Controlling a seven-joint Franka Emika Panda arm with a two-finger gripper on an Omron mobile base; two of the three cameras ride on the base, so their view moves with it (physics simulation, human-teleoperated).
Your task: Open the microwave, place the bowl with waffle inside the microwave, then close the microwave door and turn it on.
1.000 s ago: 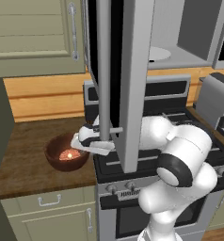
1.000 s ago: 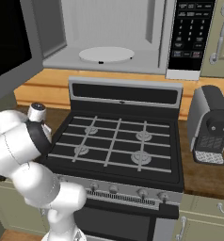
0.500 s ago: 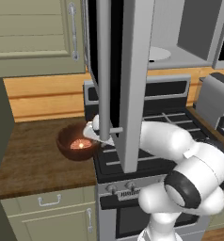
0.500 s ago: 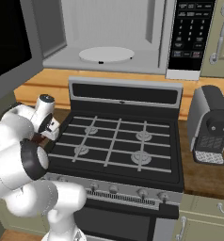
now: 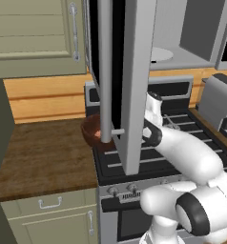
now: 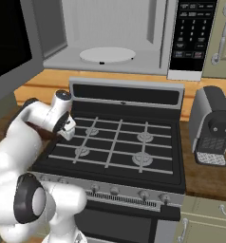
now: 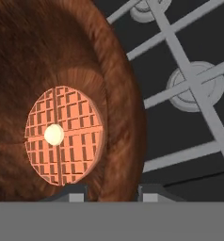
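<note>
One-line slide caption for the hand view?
Tool shut on the rim of the bowl with waffle, held over the stove grates.

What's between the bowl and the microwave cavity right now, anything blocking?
The open microwave door hangs in front of the bowl in the left base view. The cavity is open, its turntable bare. The gripper is shut on the bowl rim, above the stove.

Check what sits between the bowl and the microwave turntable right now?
Left base view: the open microwave door hangs between the bowl with waffle and the turntable. The pincer is shut on the bowl's rim.
</note>
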